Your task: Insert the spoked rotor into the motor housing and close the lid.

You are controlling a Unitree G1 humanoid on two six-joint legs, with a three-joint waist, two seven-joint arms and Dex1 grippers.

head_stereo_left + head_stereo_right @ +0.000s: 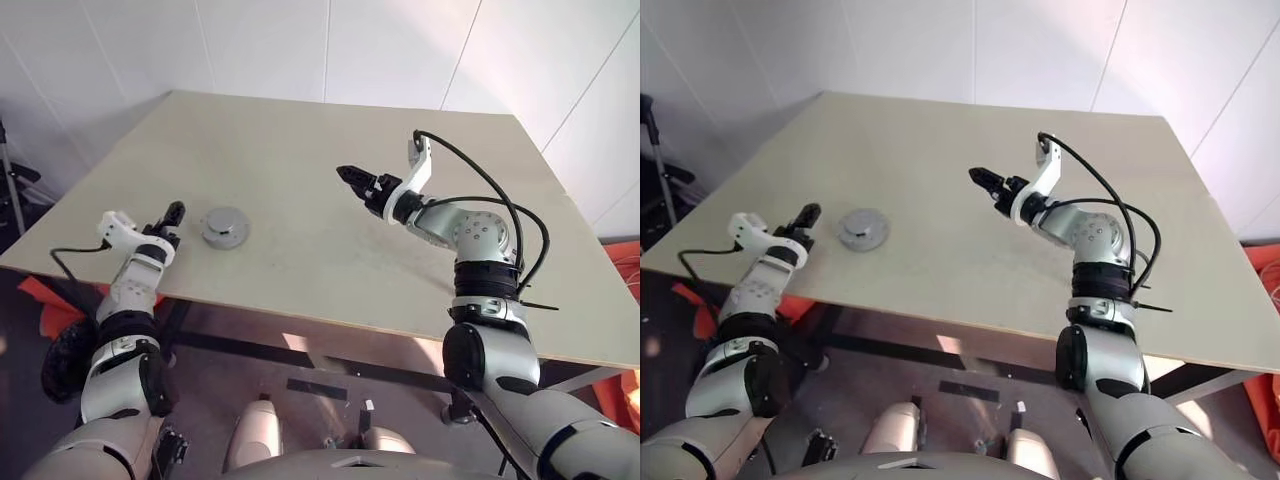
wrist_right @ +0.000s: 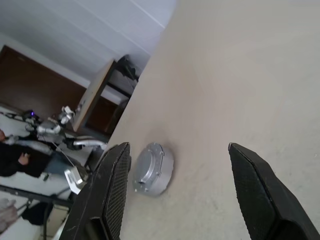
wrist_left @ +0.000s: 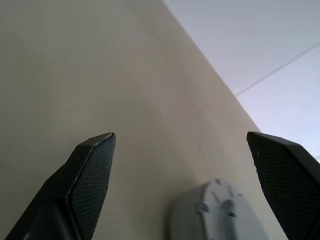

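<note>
The motor housing [image 1: 225, 227] is a short round grey puck with a grey lid on top, lying on the table near its front left edge. Whatever is inside it is hidden, and the spoked rotor is out of view. My left gripper [image 1: 172, 215] hovers just left of the housing, level with it and a small gap away. It is open and empty, and the left wrist view shows the housing [image 3: 220, 212] low between its wide-spread fingers [image 3: 95, 170]. My right gripper [image 1: 350, 178] hangs above the table's middle, open and empty, pointing left toward the housing [image 2: 152, 169].
The beige table [image 1: 330, 130] is bare around the housing; its front edge [image 1: 300, 315] runs close behind my left gripper. White walls stand behind. In the right wrist view a person [image 2: 12, 152] in dark clothes is beyond the table's left side.
</note>
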